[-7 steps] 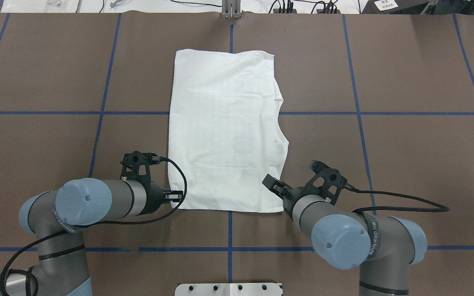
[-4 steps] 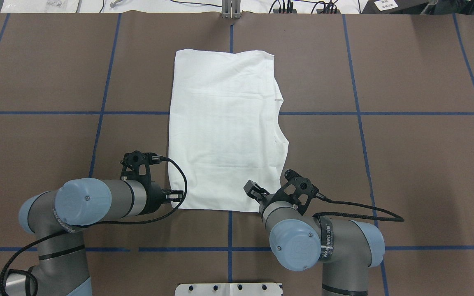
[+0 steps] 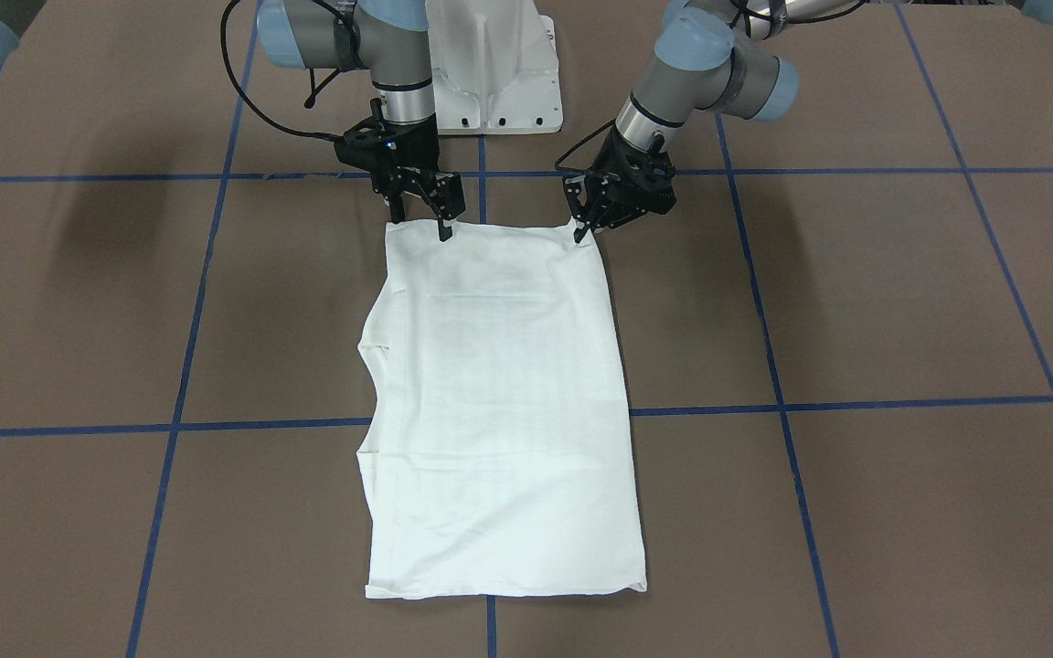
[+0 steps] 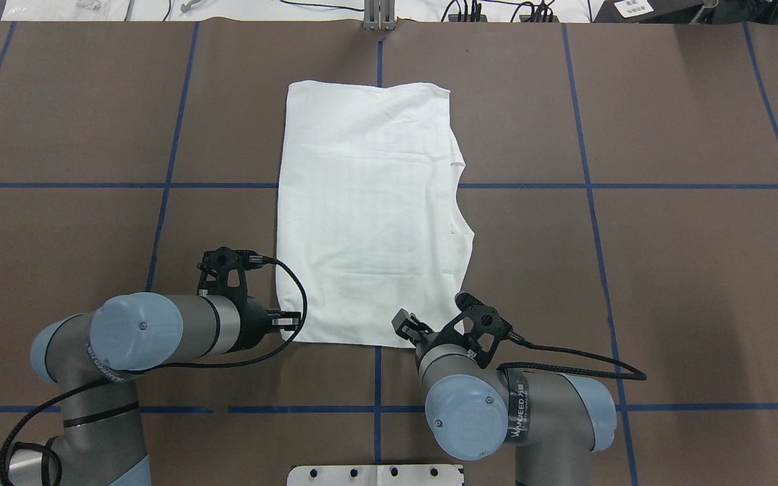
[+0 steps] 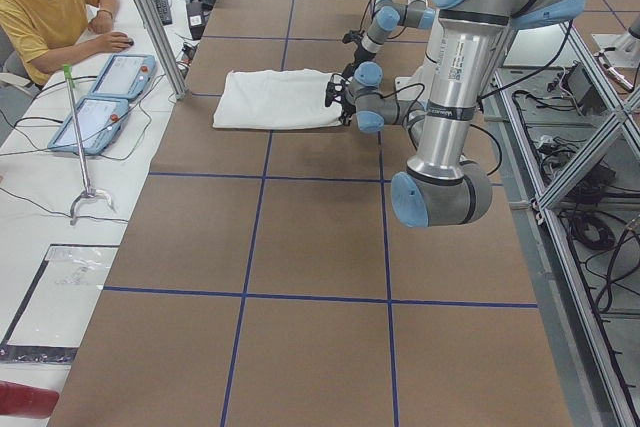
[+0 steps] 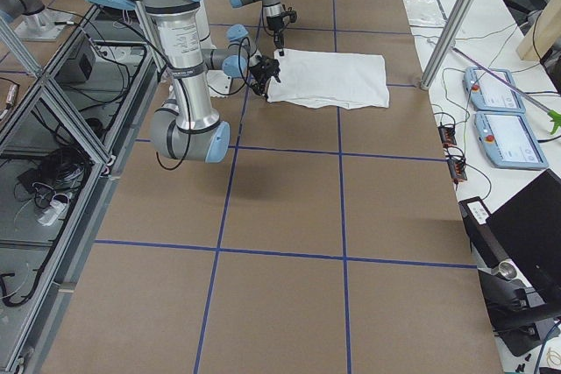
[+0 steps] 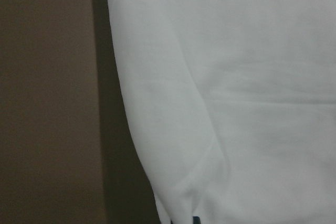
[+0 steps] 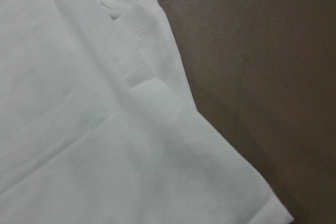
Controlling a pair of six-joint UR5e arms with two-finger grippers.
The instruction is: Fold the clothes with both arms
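Right gripper [image 3: 419,226] has swung inward to the near hem of the T-shirt [image 3: 499,393], fingers spread at its corner. Left gripper [image 3: 579,236] unmoved, pinched onto the other hem corner. T-shirt lies flat, folded lengthwise, mid-table [image 3: 856,292]

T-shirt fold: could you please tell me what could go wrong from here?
The right gripper is open at the layered edge of the T-shirt; it might pinch only the top layer. The left gripper sits at the very corner, so any hold there could slip when lifted.
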